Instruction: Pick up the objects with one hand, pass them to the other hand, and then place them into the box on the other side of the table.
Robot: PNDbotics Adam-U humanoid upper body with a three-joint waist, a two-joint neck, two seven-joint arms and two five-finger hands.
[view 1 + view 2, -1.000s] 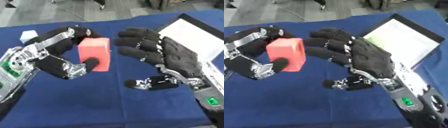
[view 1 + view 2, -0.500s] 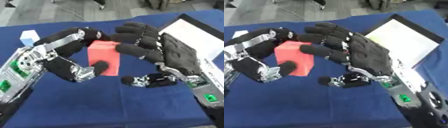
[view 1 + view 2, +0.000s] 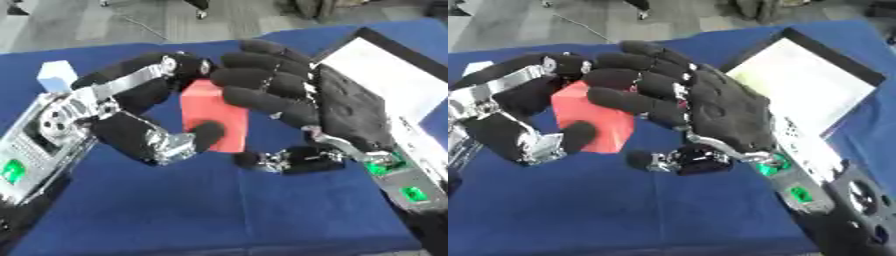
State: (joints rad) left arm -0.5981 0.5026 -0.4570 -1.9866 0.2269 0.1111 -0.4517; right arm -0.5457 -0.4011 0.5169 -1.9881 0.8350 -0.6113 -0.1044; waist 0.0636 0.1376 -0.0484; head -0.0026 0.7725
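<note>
Two hands meet around one red block (image 3: 213, 118) at the centre of the frame, above a worktop (image 3: 219, 210) draped in smooth dark-blue cloth. The block is a matte, flat-sided cuboid with crisp edges, standing upright.

The left hand (image 3: 131, 130), coming in from the left, is black padding over bare silver metal links; its fingers arch over the block's top and its rounded thumb presses the lower front face, so the block is pinched between them. The right hand (image 3: 719, 110), from the right, is covered in a black glove-like skin with thick, sausage-shaped fingers. Those fingers are partly curled and lie against the block's right and upper side, touching it, while its thumb points left below the block without closing on it.

At the upper right lies the box (image 3: 815, 85), a shallow rectangular tray with a thin black rim and a pale, smooth floor. At the upper left of the left eye view sits a small light-blue and white cube (image 3: 57, 75), partly hidden behind the left hand.
</note>
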